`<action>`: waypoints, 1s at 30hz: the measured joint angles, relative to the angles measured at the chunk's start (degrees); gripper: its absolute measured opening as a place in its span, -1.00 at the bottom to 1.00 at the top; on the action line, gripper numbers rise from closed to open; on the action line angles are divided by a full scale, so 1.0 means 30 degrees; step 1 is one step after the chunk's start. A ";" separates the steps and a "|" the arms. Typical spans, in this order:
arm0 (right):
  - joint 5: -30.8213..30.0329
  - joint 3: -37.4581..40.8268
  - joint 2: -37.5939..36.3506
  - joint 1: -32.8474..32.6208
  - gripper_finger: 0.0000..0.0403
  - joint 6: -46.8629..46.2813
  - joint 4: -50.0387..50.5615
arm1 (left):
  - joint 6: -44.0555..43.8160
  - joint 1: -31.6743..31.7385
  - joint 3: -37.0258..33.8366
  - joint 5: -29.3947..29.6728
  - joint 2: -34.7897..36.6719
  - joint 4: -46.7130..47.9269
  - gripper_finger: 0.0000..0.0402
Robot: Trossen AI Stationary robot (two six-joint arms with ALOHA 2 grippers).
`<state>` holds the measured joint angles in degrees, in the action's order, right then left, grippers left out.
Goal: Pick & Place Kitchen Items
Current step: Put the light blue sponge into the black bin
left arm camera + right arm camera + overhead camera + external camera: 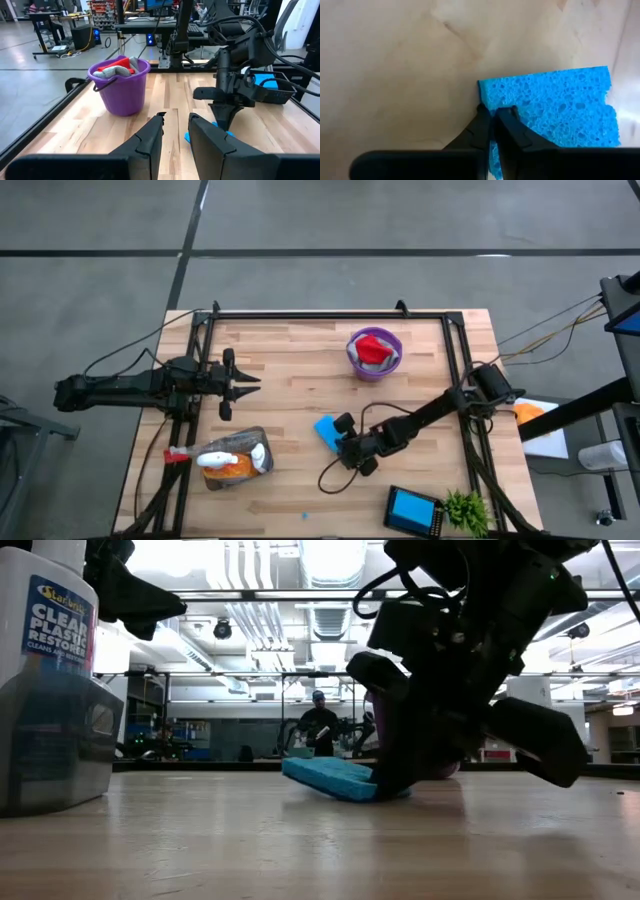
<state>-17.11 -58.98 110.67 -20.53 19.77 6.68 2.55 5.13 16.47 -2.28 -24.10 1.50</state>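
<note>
Waiting at the table's left edge: left gripper (243, 384), fingers narrowly parted around nothing, pointing across the bare wood toward the middle.

Lying just in front of that arm, near the table's (290, 430) front-left corner: orange spray bottle (228, 469) on its side with a red trigger, touching a clear spray bottle (245, 445) beside it; in the low view, a clear bottle with a blue label (48, 680) standing tall at the near left.

Resting near the centre, on the wood: blue sponge (326, 430), one end tilting slightly off the surface in the low view.

Pressing down onto that sponge's near edge: right gripper (493, 114), fingertips pinched fully together at the sponge's corner, seeming to nip a sliver of foam; hard telling whether the sponge is truly being held.

Sitting toward the far side, right of centre: purple bucket (374, 356), holding a red cloth (372, 348) and a grey cloth (112, 71) bunched inside.

Lying at the front-right: dark basket (413, 509) holding something blue, with a small green plant (466, 510) just beside it.

Standing in the room beyond the table, in the low view: a person (318, 726).
</note>
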 joint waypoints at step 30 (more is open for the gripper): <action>1.0449 0.7017 -1.5467 -0.3144 -0.91 -0.3714 -0.6903 | 0.0044 0.0000 0.0000 -0.0015 -0.0015 0.1341 -0.51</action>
<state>14.24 -37.93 64.27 -29.97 8.63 -14.03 2.68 5.13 16.47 -2.33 -24.14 5.52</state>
